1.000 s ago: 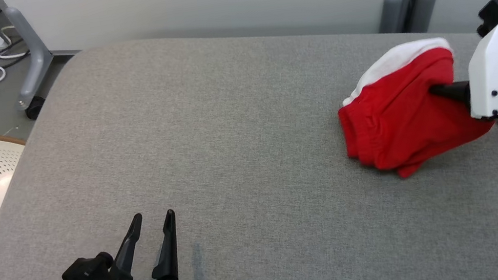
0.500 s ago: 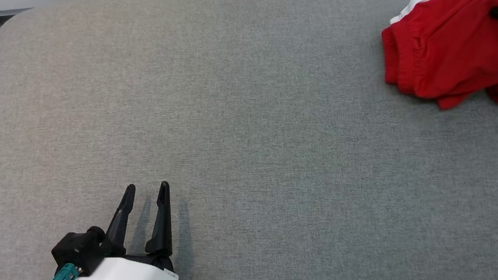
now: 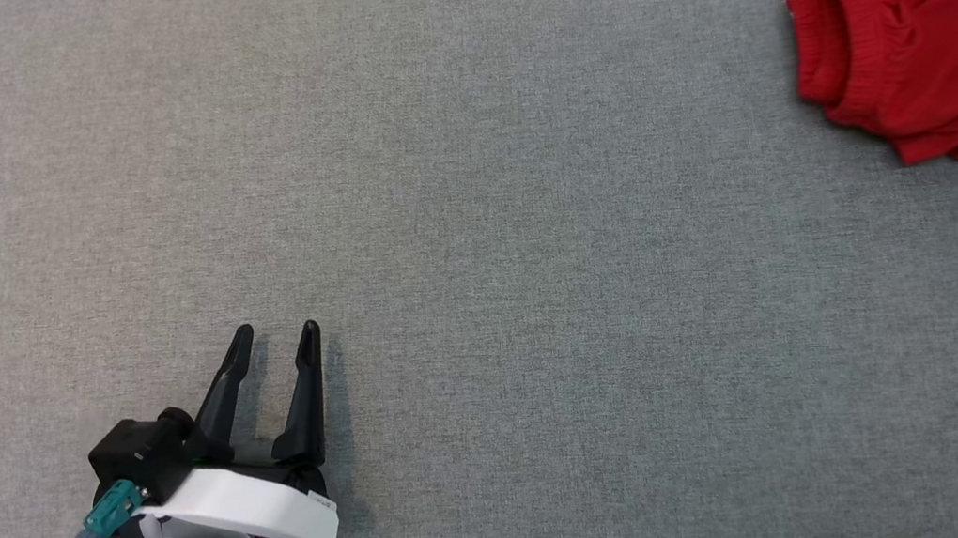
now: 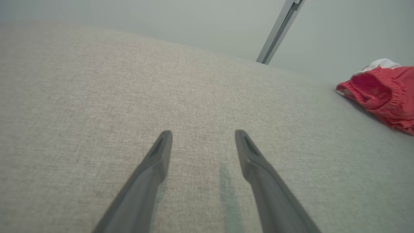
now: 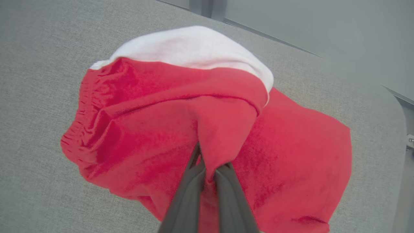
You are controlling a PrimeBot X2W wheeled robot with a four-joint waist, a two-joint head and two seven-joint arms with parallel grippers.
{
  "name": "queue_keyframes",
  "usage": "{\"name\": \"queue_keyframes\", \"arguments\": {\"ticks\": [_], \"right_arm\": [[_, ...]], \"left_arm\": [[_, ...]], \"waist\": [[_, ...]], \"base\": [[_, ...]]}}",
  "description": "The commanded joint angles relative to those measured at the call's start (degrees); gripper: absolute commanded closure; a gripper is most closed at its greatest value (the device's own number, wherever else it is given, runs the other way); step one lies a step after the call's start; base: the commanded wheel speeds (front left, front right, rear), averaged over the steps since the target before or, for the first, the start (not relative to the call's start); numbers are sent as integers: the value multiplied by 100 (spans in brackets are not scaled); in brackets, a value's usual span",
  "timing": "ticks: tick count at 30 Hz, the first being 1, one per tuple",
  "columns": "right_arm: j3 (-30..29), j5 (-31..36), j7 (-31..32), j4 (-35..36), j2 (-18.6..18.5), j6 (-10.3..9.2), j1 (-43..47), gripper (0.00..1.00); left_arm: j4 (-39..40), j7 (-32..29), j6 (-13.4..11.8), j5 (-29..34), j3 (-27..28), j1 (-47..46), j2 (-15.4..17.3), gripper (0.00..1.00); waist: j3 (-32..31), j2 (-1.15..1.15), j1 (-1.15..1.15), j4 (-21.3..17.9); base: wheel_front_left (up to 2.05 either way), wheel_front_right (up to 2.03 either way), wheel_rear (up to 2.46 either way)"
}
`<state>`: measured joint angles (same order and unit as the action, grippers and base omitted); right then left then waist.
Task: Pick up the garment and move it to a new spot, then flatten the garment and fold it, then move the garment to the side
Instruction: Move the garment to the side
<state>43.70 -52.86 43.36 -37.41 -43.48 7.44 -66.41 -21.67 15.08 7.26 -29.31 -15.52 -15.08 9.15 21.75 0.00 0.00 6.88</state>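
Observation:
The garment (image 3: 931,50) is a red piece with a white band, bunched at the far right of the grey cushioned surface (image 3: 471,213); it also appears at the right edge of the left wrist view as the garment (image 4: 385,94). In the right wrist view my right gripper (image 5: 208,166) is shut, pinching a fold of the garment (image 5: 168,129) and lifting it into a peak. My left gripper (image 3: 273,340) rests open at the lower left, far from the cloth, and my left gripper (image 4: 203,137) holds nothing between its fingers.
A grey wall and a slanted metal post (image 4: 278,32) stand behind the surface. The cushion's rounded edge (image 5: 388,106) lies just right of the garment in the right wrist view.
The head camera has tilted down, so floor, basket and right arm slid out of the picture. The garment stays pinched by my right gripper; the left gripper has moved lower and stays open.

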Motion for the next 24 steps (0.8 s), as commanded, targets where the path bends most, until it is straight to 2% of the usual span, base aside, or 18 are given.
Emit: {"name": "queue_keyframes", "arguments": {"ticks": [1,8,19,20,21,22,23,24], "right_arm": [[2,130,29,-14,-78,10,-33,100],[-73,777,41,-544,-96,7,-7,100],[-400,1492,-534,-1434,315,7,195,100],[-410,1588,-595,-1497,345,7,202,76],[-422,1671,-668,-1560,377,7,203,33],[-432,1733,-732,-1624,420,7,209,33],[-446,1782,-783,-1673,467,7,224,0],[-461,1821,-854,-1699,516,7,239,0]], "left_arm": [[-2,6,27,30,7,-119,39,0],[-19,6,22,31,-45,-213,53,0],[-19,6,26,-1,-102,-188,98,0],[-23,6,26,-3,-98,-178,108,0],[-31,6,27,-6,-92,-167,114,0],[-38,6,27,-9,-86,-154,120,0],[-44,6,27,-8,-79,-140,123,0],[-47,6,27,-6,-67,-127,119,0]], "waist": [[19,0,0,-7],[57,0,0,13],[62,0,0,108],[50,0,0,110],[32,0,0,109],[9,0,0,106],[-17,0,0,100],[-48,0,0,89]], "base": [[0,0,0],[0,0,0],[0,0,0],[0,0,0],[0,0,0],[0,0,0],[0,0,0],[0,0,0]]}}
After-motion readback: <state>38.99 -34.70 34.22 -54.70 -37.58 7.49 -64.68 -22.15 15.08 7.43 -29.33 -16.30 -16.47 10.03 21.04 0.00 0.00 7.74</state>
